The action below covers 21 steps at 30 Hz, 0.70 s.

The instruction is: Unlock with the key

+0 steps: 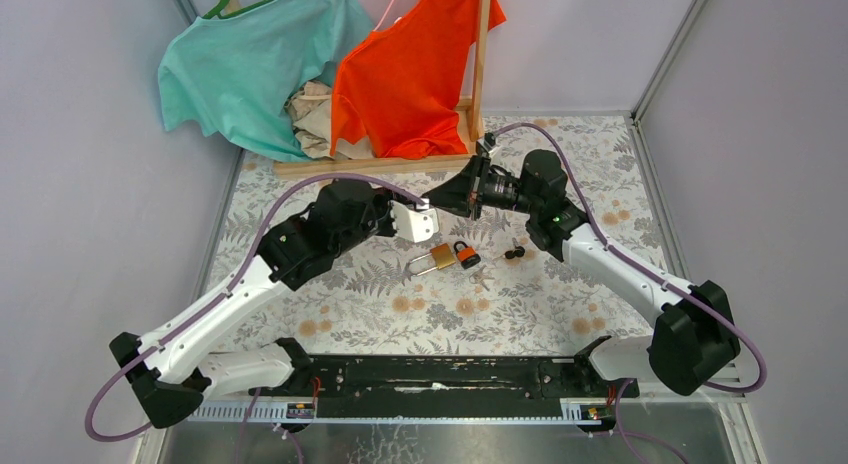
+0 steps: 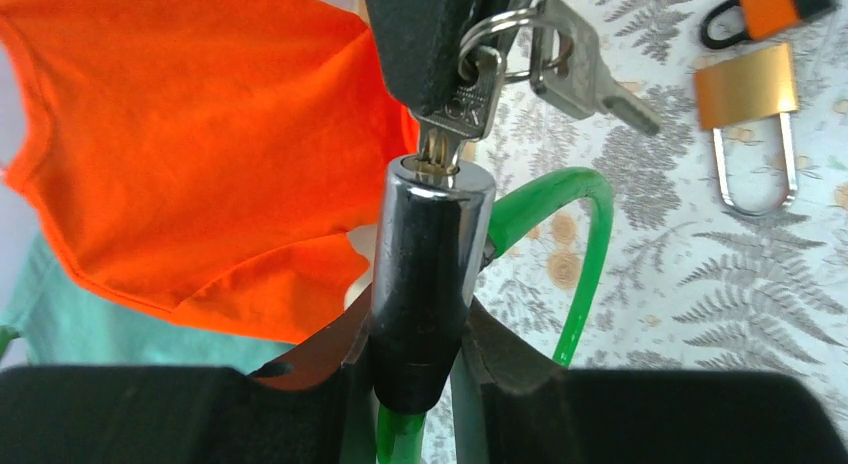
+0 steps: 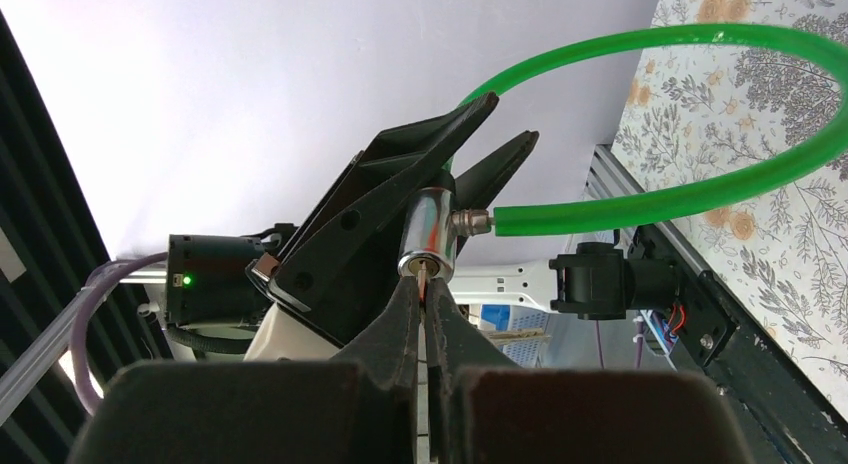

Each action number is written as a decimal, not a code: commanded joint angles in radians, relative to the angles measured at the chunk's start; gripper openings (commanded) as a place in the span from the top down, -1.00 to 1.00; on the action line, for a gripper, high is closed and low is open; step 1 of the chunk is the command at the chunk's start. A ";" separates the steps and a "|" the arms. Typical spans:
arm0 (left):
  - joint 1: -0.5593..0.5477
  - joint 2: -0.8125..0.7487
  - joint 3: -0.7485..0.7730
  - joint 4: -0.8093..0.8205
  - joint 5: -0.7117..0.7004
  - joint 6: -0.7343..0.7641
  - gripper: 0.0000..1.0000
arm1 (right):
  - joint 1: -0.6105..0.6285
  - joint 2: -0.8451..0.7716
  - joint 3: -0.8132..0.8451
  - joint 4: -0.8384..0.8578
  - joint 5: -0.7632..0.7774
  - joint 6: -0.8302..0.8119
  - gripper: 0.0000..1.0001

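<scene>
At the bottom of the left wrist view, the left gripper (image 2: 425, 359) is pinching the lock barrel (image 2: 432, 274) between partly closed jaws, one finger on each side of its dark lower half. The barrel is standing with its long axis running from the bottom centre of the frame up toward the top, chrome keyway end uppermost. The green cable (image 2: 585, 274) is looping out from its right side.

Just above the keyway, the key (image 2: 455, 119) is sitting with its blade in the slot and in line with the barrel. The right gripper (image 3: 425, 319) is coming at it from the top of the frame, jaws pressed together on the key's head. A spare key (image 2: 580, 69) is hanging from the same ring, to the right.

The coming move is probably a release of the key, the right gripper opening and the left gripper keeping hold of the lock. How deep the blade is seated cannot be told.

Farther off, in the upper right, a brass padlock (image 2: 748, 89) and an orange padlock (image 2: 770, 4) are lying on the fern-print table (image 2: 700, 314). An orange T-shirt (image 2: 200, 144) is filling the left of the frame.
</scene>
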 commanded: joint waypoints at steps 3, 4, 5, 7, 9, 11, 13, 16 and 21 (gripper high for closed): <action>-0.009 -0.067 -0.092 0.381 -0.146 0.158 1.00 | 0.005 -0.034 -0.004 0.112 -0.091 0.098 0.95; -0.010 -0.069 -0.086 0.376 -0.133 0.152 1.00 | 0.005 -0.034 0.002 0.124 -0.103 0.087 0.72; -0.009 -0.064 -0.058 0.338 -0.111 0.105 1.00 | 0.005 -0.039 0.011 0.124 -0.111 0.052 0.44; -0.007 -0.045 0.022 0.224 -0.043 -0.004 1.00 | 0.004 -0.069 0.048 0.036 -0.104 -0.111 0.07; -0.007 -0.017 0.100 0.121 0.030 -0.107 1.00 | 0.004 -0.120 0.088 -0.125 -0.044 -0.356 -0.24; -0.002 0.009 0.170 0.026 0.112 -0.197 1.00 | 0.004 -0.178 0.084 -0.175 0.024 -0.546 -0.49; 0.006 0.032 0.229 -0.065 0.192 -0.275 1.00 | 0.005 -0.245 0.055 -0.180 0.076 -0.704 -0.63; 0.027 0.070 0.324 -0.154 0.319 -0.361 1.00 | 0.005 -0.293 0.016 -0.143 0.048 -0.841 -0.68; 0.054 0.147 0.433 -0.259 0.428 -0.464 1.00 | 0.024 -0.310 -0.020 -0.053 -0.029 -0.924 -0.62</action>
